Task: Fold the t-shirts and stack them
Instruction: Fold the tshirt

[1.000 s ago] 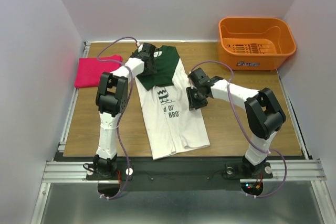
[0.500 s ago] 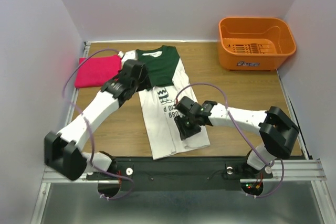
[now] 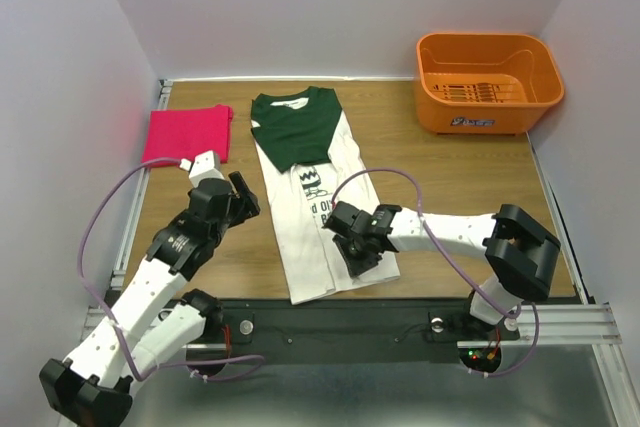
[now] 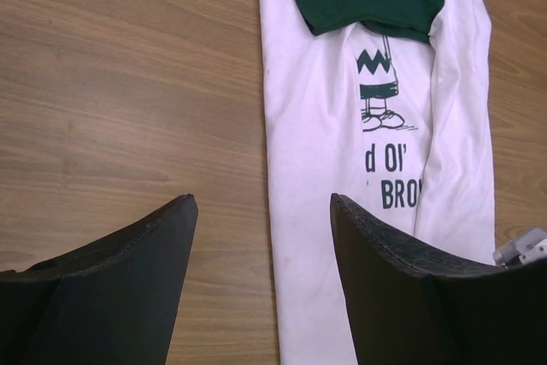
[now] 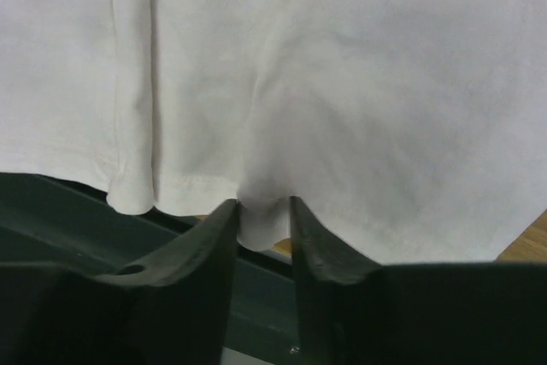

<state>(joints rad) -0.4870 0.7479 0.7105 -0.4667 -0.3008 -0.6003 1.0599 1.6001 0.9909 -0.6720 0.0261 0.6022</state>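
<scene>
The white t-shirt [image 3: 318, 237] with dark green sleeves lies folded into a long strip down the middle of the table, collar far, hem at the near edge. The left wrist view shows its cartoon print [image 4: 380, 91]. The pink-red t-shirt [image 3: 187, 134] lies folded at the far left. My left gripper [image 3: 243, 195] is open and empty over the white shirt's left edge [image 4: 261, 203]. My right gripper [image 3: 358, 255] is shut on a pinch of white cloth at the hem [image 5: 263, 221], near the shirt's lower right.
An orange plastic basket [image 3: 480, 117] stands at the far right corner. The dark rail along the table's near edge [image 5: 77, 211] lies just beyond the shirt's hem. Bare wood [image 3: 470, 177] shows right of the shirt.
My left arm pulled back from the shirt's collar to the near left and hangs open beside the shirt. My right gripper moved down the shirt to the hem and closed on it.
</scene>
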